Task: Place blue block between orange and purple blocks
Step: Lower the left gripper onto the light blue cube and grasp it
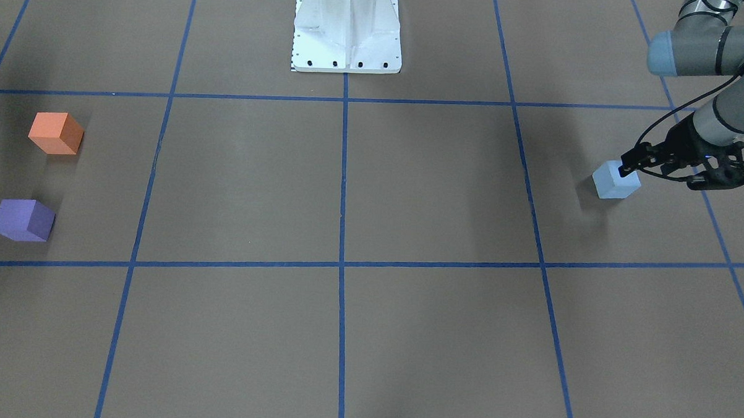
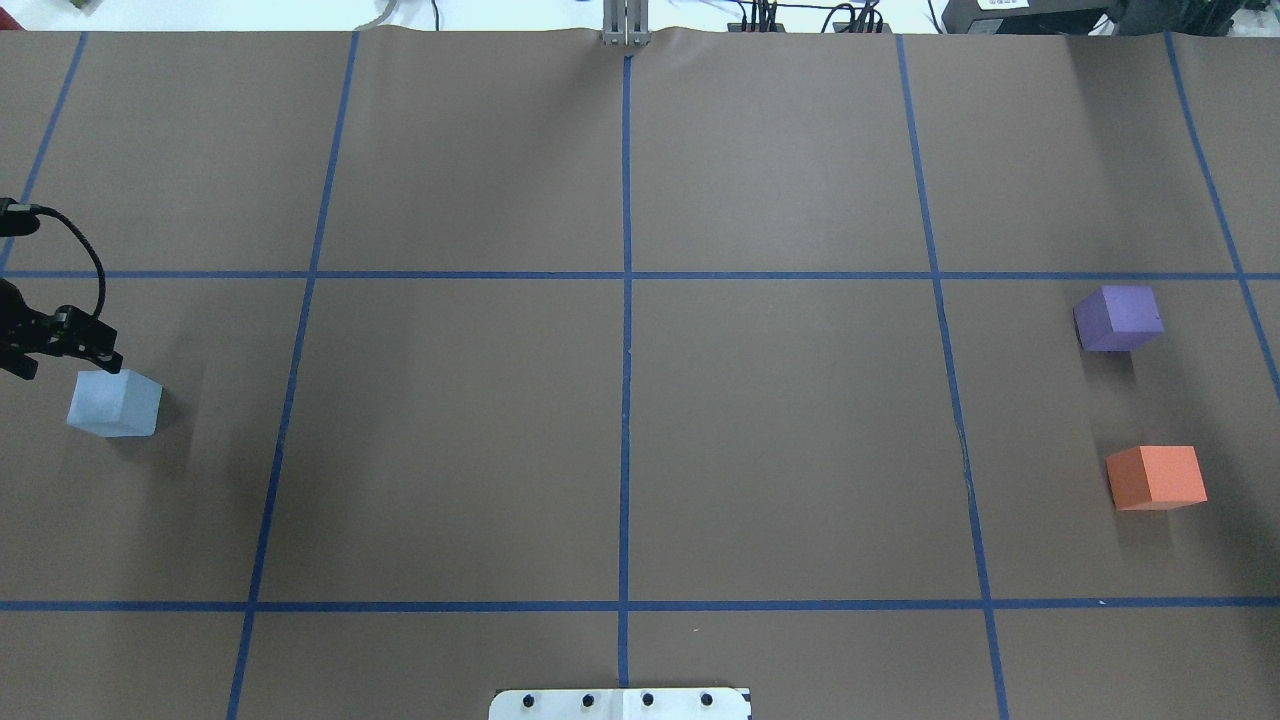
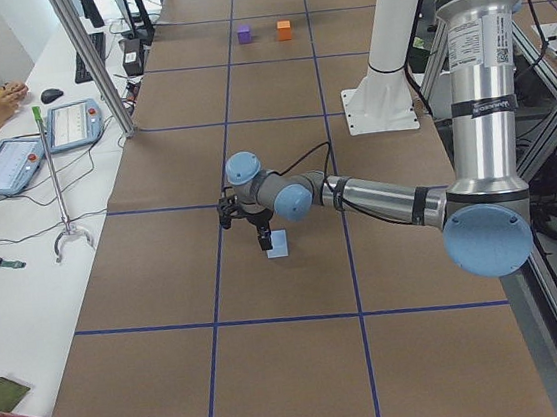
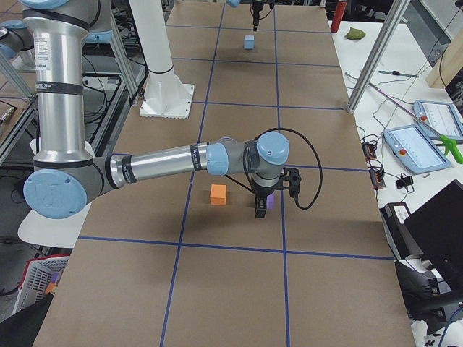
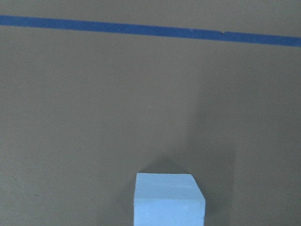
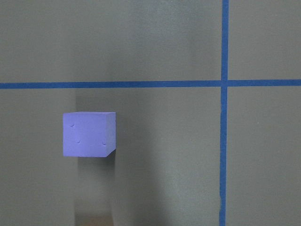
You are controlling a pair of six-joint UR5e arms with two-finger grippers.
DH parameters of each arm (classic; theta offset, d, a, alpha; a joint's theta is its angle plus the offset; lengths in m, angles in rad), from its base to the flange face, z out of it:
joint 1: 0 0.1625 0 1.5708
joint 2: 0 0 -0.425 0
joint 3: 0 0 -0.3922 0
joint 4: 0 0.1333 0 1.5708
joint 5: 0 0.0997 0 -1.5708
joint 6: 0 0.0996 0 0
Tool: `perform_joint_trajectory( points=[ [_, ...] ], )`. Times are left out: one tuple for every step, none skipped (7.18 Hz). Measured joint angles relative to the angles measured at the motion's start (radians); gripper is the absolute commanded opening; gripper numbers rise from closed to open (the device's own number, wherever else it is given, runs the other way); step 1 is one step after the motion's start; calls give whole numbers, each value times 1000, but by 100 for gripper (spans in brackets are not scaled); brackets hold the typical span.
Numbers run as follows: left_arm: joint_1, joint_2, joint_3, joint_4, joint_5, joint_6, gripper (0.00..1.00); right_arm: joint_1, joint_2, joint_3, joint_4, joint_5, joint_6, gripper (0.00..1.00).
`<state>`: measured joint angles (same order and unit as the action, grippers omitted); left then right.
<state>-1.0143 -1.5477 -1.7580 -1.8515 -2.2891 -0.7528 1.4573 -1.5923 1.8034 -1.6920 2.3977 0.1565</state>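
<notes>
The light blue block (image 1: 616, 180) sits on the brown table at the robot's far left; it also shows in the overhead view (image 2: 115, 403) and at the bottom of the left wrist view (image 5: 169, 200). My left gripper (image 2: 65, 365) is open and empty. It hangs just beside the block's outer far side, with one fingertip (image 1: 626, 169) by its top edge. The orange block (image 2: 1155, 477) and the purple block (image 2: 1118, 318) sit at the far right with a gap between them. My right gripper (image 4: 259, 210) shows only in the exterior right view, above the purple block (image 6: 88, 134). It is open.
The white robot base plate (image 1: 347, 29) stands at the table's middle on the robot's side. Blue tape lines (image 2: 625, 400) grid the brown surface. A side bench with tablets (image 3: 72, 121) and a metal post (image 3: 90, 59) runs along the far edge.
</notes>
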Motion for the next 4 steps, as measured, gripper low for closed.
perform_joint_trajectory(
  points=[
    [27, -2, 6, -4, 15, -13, 99, 0, 0, 0, 0, 0, 0, 100],
    [47, -1, 14, -5, 35, -18, 99, 0, 0, 1, 0, 0, 0, 100],
    [61, -1, 25, -6, 51, -19, 99, 0, 0, 0, 0, 0, 0, 100],
    [76, -3, 40, -7, 58, -18, 99, -1, 0, -1, 0, 0, 0, 100]
  ],
)
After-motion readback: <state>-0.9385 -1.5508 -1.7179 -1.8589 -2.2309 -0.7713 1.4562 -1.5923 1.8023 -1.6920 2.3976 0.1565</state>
